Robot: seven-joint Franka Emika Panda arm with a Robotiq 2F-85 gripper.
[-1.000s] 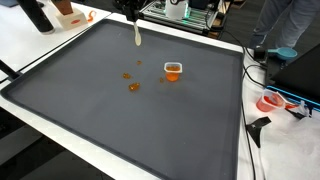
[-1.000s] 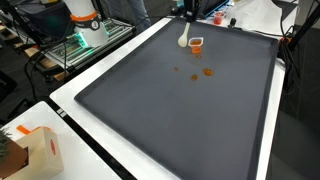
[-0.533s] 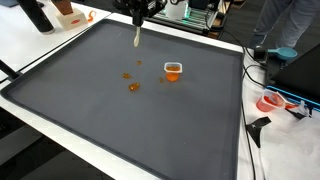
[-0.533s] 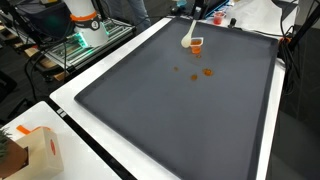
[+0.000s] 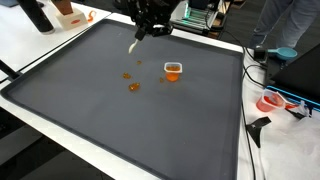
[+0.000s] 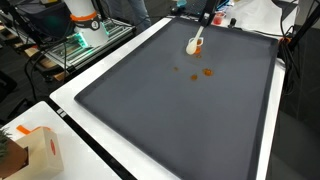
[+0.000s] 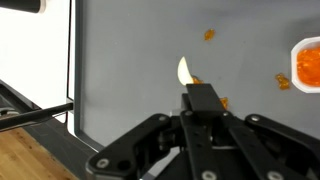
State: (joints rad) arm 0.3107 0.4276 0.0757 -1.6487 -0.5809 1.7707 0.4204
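**Light white spoon pinched by its handle above the grey mat**

A small white plastic spoon (image 5: 135, 44) is gripped by the black two-finger gripper (image 5: 150, 22). The fingers are closed hard on the handle's upper end, and no gap is seen between them in the wrist view. The spoon is carried tilted, its bowl (image 7: 184, 70) pointing down and away from the fingers, over the far part of the dark grey mat (image 5: 120, 120). The tip does not touch the mat.

The spoon is judged very light, thin and stiff, though slightly springy. Its smooth handle could swivel or slip between the pads. A hold near the handle's end, across its flat faces, is judged best, as this leaves the bowl free.

The mat looks matte, flat and faintly textured, and is framed by a white table edge (image 5: 30, 105). A small clear plastic cup with orange contents (image 5: 173, 70) stands near the spoon. Scattered orange crumbs (image 5: 133, 86), irregular and probably brittle, lie just beside it on the mat.
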